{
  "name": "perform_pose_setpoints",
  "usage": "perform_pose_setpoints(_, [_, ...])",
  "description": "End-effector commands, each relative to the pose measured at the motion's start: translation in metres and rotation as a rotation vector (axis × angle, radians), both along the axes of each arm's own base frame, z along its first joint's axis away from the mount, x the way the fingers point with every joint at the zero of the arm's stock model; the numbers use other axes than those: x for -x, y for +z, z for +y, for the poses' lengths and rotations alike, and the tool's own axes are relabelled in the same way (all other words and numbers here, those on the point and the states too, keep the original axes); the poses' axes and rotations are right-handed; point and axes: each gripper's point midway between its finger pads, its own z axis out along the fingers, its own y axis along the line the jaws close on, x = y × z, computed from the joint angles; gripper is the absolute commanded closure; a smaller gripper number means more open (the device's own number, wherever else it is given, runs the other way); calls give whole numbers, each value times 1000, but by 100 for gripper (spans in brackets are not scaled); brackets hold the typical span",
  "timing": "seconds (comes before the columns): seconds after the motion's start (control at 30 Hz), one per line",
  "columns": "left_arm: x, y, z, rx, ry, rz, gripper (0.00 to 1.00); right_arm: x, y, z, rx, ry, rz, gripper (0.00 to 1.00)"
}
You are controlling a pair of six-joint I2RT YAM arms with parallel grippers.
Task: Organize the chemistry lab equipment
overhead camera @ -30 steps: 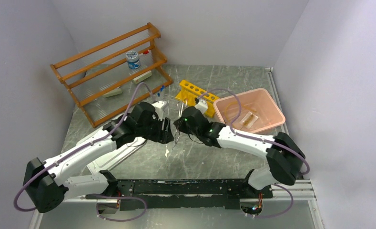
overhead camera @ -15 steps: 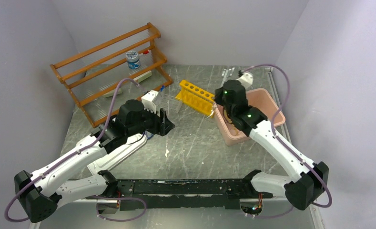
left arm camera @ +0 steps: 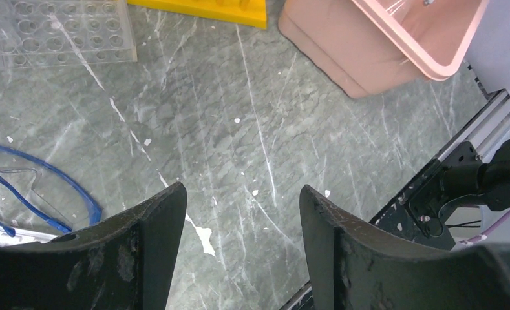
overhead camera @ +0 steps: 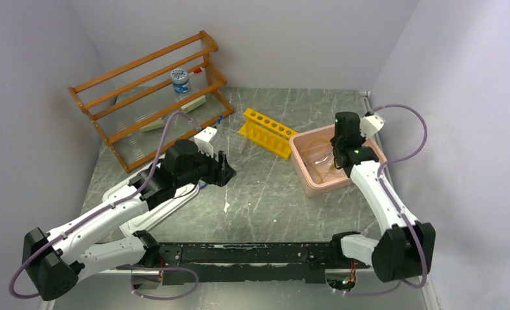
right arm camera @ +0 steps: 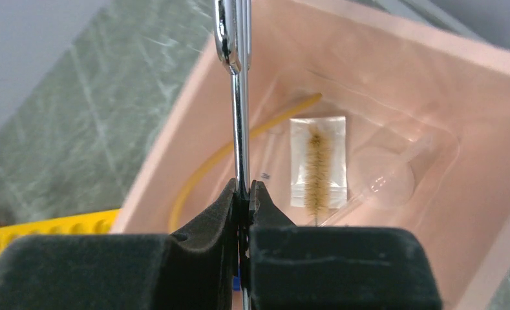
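Right claw: your right gripper (right arm camera: 244, 194) is pinched nearly shut on the tweezers (right arm camera: 238, 97), thin metal held between the pads.
Tweezers' place: they hang over the pink bin (right arm camera: 194, 123), which sits at 2 o'clock from the table's middle in the top view.
Bin contents: a tan hose (right arm camera: 213, 165) at 9 o'clock on the floor, a brush packet (right arm camera: 317, 161) in the middle, and a clear bulb (right arm camera: 384, 177) at 3 o'clock.
Left claw: your left gripper (left arm camera: 242, 200) stands wide open and holds nothing. It hovers over bare table, with blue glasses (left arm camera: 39, 187) at its 9 o'clock.
Step in hand: likely dropping the tweezers into the bin.
How to do it well: lower before you open, so the steel does not bounce out. Aim for the free floor at 12 o'clock, off the packet and bulb.
Hidden: the tweezers' far end is cut off at the top of the wrist view, and their near end runs past the pads and out at the bottom.
Unclear: you cannot tell their height above the bin floor. In the top view the arm covers part of them.
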Motion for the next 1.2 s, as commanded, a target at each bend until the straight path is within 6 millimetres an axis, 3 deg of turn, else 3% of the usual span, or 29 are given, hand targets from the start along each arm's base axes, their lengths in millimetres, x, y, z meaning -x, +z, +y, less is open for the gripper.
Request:
perform_pose_setpoints(0.0, [-9, -2, -1, -6, 14, -38, 32, -21, -32, -3, -96, -49, -32, 100])
perform_pose_setpoints(0.23, [-10, -13, -2, -31, 11, -19, 32, -40, -79, 5, -216, -140, -8, 100])
perform_pose_setpoints(0.33, [-10, -13, -5, -30, -10, -20, 32, -33, -100, -1, -251, -240, 21, 98])
perform_pose_setpoints(0.67, [-11, -24, -8, -60, -16, 11, 32, -32, -135, 4, -307, -291, 70, 95])
perform_pose_setpoints(0.83, [-12, -32, -8, -87, -13, 37, 32, -30, -138, 5, -331, -303, 57, 72])
perform_pose_setpoints(0.97, [-14, -34, -3, -107, 23, 53, 32, -32, -128, 8, -333, -273, 41, 68])
perform_pose_setpoints(1.17, [-33, -50, 35, -214, 289, 114, 25, -23, -99, 9, -326, -218, 5, 56])
